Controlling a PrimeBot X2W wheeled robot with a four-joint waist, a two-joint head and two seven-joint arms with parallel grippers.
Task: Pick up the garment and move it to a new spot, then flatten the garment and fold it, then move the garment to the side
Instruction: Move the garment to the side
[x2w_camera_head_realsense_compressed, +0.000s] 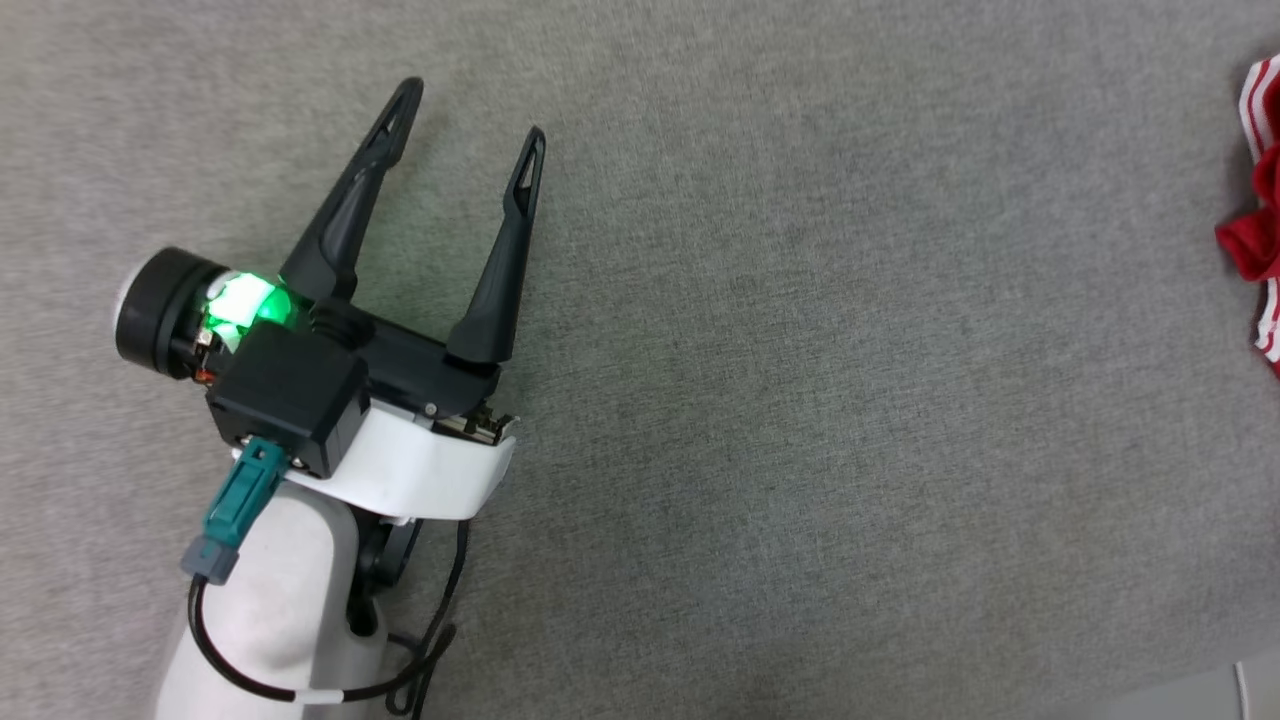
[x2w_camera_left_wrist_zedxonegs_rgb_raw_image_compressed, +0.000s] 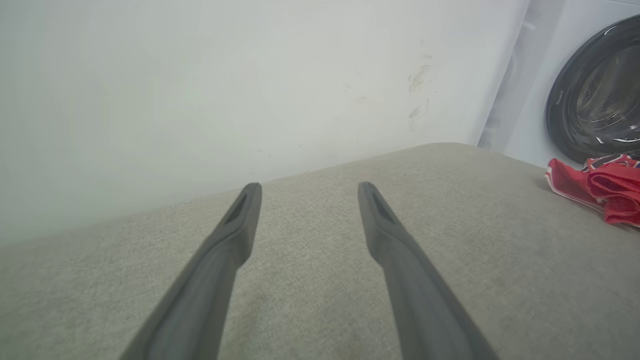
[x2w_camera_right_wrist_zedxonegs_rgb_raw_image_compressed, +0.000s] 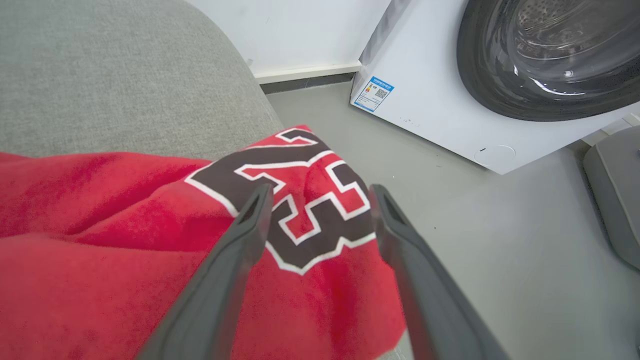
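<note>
Jaws of the right gripper (x2w_camera_right_wrist_zedxonegs_rgb_raw_image_compressed: 320, 195) are seen spread wide, with nothing clamped between them. The garment (x2w_camera_right_wrist_zedxonegs_rgb_raw_image_compressed: 100, 225) lies just beyond the tips, its numbered panel uppermost. Whether tips and cloth touch cannot be told.

Jaws of the left gripper (x2w_camera_head_realsense_compressed: 473, 112) are likewise spread wide and empty. They are held over the bare grey fabric-covered desk (x2w_camera_head_realsense_compressed: 800, 400), well apart from the garment.

Garment position: bunched at the desk's right edge by a rounded corner. The numbered part appears to be draped over that edge, above the floor (x2w_camera_right_wrist_zedxonegs_rgb_raw_image_compressed: 475, 225). A washing machine (x2w_camera_right_wrist_zedxonegs_rgb_raw_image_compressed: 425, 115) stands beyond.

Risks, as judged:
- The cloth may be dragged off the desk onto the floor by its overhanging weight if it is nudged outward.
- Several layers may be taken at once if the bunched folds are pinched, and flattening would then be hindered.
- The garment would be left twisted by a one-sided lift, the left gripper being so far off.
</note>
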